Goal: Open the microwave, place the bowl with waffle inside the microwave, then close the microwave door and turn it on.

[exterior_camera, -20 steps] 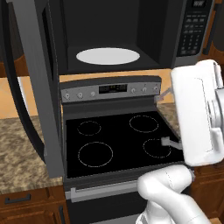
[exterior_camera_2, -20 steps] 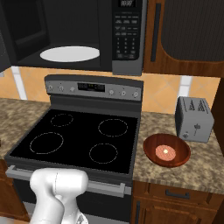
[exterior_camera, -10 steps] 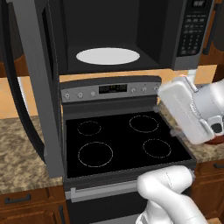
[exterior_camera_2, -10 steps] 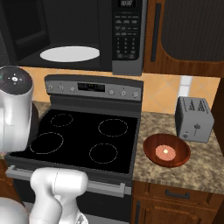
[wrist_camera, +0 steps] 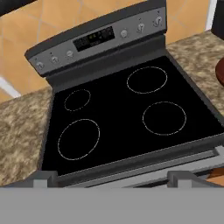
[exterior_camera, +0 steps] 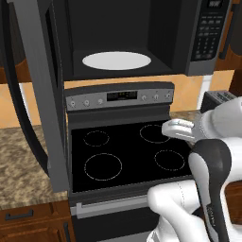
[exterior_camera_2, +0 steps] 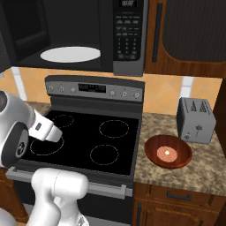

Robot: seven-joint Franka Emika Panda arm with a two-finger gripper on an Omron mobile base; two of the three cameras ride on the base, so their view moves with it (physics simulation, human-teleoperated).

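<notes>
The microwave [exterior_camera: 142, 38] hangs above the stove with the microwave door [exterior_camera: 35, 94] swung wide to the left, and a white round plate [exterior_camera: 116, 60] lies inside. On the counter right of the stove sits the reddish-brown bowl [exterior_camera_2: 168, 151], holding the waffle [exterior_camera_2: 167, 153]; the bowl's rim [wrist_camera: 221, 72] also shows at the right edge of the hand view. My gripper [wrist_camera: 113, 178] hovers above the stove's front edge, jaws wide apart and empty, well left of the bowl. The white hand [exterior_camera: 178, 130] [exterior_camera_2: 45, 129] hangs over the cooktop.
A black four-ring stove [exterior_camera_2: 88, 137] with a grey control panel [wrist_camera: 100, 37] lies below the hand. Behind the bowl stands a grey toaster [exterior_camera_2: 196, 120]. Granite counter [wrist_camera: 19, 131] flanks the stove. The open door overhangs the stove's left side.
The arm has swung forward, bringing the hand over the stove. The jaws stayed open. The bowl and the door have not moved.
</notes>
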